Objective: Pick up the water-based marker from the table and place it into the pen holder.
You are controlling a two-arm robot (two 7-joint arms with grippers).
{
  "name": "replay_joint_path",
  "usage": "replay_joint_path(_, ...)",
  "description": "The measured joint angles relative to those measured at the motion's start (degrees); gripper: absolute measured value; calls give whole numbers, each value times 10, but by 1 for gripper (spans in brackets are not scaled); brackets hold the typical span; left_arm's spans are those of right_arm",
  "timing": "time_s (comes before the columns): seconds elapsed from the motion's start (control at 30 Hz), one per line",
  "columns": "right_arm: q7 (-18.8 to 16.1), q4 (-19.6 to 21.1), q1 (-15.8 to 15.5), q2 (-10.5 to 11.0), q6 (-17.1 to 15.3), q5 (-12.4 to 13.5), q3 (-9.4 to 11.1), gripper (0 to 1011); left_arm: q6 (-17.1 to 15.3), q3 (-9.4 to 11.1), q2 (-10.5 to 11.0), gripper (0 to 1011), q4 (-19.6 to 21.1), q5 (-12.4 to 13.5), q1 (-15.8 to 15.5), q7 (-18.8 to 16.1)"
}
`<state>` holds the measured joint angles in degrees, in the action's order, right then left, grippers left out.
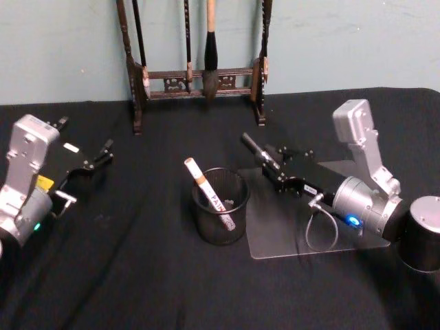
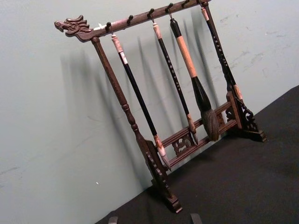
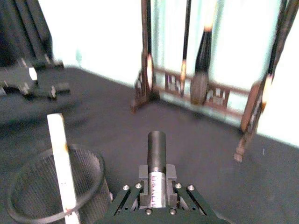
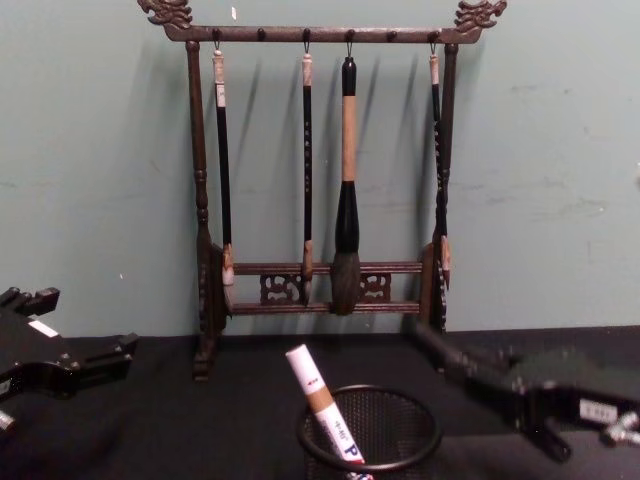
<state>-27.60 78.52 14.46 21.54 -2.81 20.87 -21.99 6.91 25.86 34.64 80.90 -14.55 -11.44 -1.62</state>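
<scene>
So one marker (image 1: pixel 210 192) is already leaning inside the pen holder (image 1: pixel 206 230), just left of the right end effector (image 1: pixel 251 144), which is pinched closed on another marker, so the drop is still to come. The left end effector (image 4: pixel 80 325) is parked well off, fingers spread.

You have little to read here. The marker (image 4: pixel 322 405), standing in the holder (image 4: pixel 436 432), carries a blue capital "P" on its white barrel, just above the rim. From the head camera the same print runs along the barrel, and you can make out "PAI". A small white label (image 1: pixel 309 189) sits on the body of the right pincer (image 1: pixel 247 141), at 3 o'clock from the holder; its print is too small to read. A white sticker (image 1: pixel 71 146) on the left pincer (image 1: pixel 87 134), at 10 o'clock from the holder, shows no readable print. The silver barrel of the held marker in the right wrist view bears characters you cannot make out.
</scene>
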Motion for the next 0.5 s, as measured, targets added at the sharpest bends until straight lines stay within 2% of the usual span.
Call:
replay_joint_path(0.07, -6, 2, -3, -2, 28, 10, 5, 224, 0, 0, 0, 1001, 0, 0, 0, 0)
replay_joint_path(0.1, -6, 2, -3, -2, 28, 10, 5, 224, 0, 0, 0, 1001, 0, 0, 0, 0)
replay_joint_path(0.17, -14, 3, -5, -5, 63, 22, 11, 224, 0, 0, 0, 1001, 0, 0, 0, 0)
replay_joint_path(0.27, -21, 2, -7, -9, 89, 31, 15, 224, 0, 0, 0, 1001, 0, 0, 0, 0)
replay_joint_path(0.37, -39, -12, -6, -22, 134, 47, 15, 224, 0, 0, 0, 1001, 0, 0, 0, 0)
replay_joint_path(0.4, -39, -12, -6, -22, 134, 47, 15, 224, 0, 0, 0, 1001, 0, 0, 0, 0)
replay_joint_path(0.5, -58, -30, -1, -36, 168, 63, 13, 224, 0, 0, 0, 1001, 0, 0, 0, 0)
